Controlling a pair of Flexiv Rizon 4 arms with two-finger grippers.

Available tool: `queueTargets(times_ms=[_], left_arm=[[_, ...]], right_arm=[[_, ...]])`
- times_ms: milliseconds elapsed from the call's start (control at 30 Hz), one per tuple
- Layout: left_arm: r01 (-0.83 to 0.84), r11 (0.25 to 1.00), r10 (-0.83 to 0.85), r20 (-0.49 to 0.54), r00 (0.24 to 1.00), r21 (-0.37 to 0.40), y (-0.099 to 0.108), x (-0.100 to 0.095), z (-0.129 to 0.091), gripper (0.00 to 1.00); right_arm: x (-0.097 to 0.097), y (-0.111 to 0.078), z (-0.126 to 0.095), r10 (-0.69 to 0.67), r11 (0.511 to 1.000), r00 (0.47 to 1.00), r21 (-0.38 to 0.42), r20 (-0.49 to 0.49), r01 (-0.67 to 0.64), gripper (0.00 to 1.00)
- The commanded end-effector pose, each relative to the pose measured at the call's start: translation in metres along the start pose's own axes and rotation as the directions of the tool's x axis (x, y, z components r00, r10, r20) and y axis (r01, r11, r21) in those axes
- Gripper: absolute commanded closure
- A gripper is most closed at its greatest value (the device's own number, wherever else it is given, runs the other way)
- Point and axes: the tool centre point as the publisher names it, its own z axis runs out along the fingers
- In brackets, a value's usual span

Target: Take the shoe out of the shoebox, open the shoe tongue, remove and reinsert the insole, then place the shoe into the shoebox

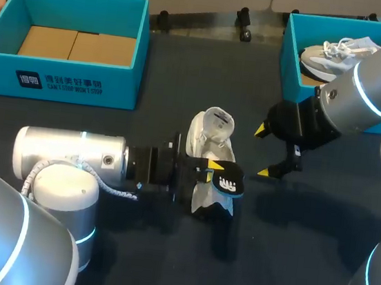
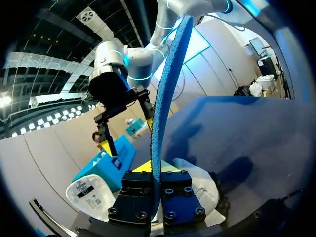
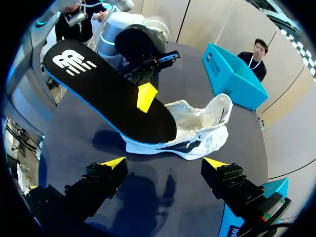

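Note:
A white shoe lies on the dark table, its tongue pulled open. My left gripper is shut on the insole, black on top and blue underneath. It holds the insole on edge just above the shoe. In the left wrist view the insole rises edge-on from between the fingers. In the right wrist view the insole slants with its lower end at the shoe's opening, a yellow fingertip of the left gripper pressed on it. My right gripper stands open just right of the shoe, holding nothing.
An open teal shoebox with a cardboard floor stands at the back left. A second teal box at the back right holds another pale shoe, behind my right arm.

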Motion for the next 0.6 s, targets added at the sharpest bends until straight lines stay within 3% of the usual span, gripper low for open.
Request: queueTargets(times_ms=[33,600], left_arm=[[0.006,1.000,-0.006,-0.007,1.000,-0.010,0.0030,-0.0033,0.0056,1.00],[0.032,0.999,-0.032,0.004,0.999,-0.037,0.0108,-0.0024,0.0030,1.00]], right_arm=[[0.0006,0.0001,0.0004,0.000,1.000,1.000,-0.001,0.001,0.000,0.00],[0.0006,0.0001,0.0004,0.000,1.000,1.000,-0.001,0.001,0.000,0.00]])
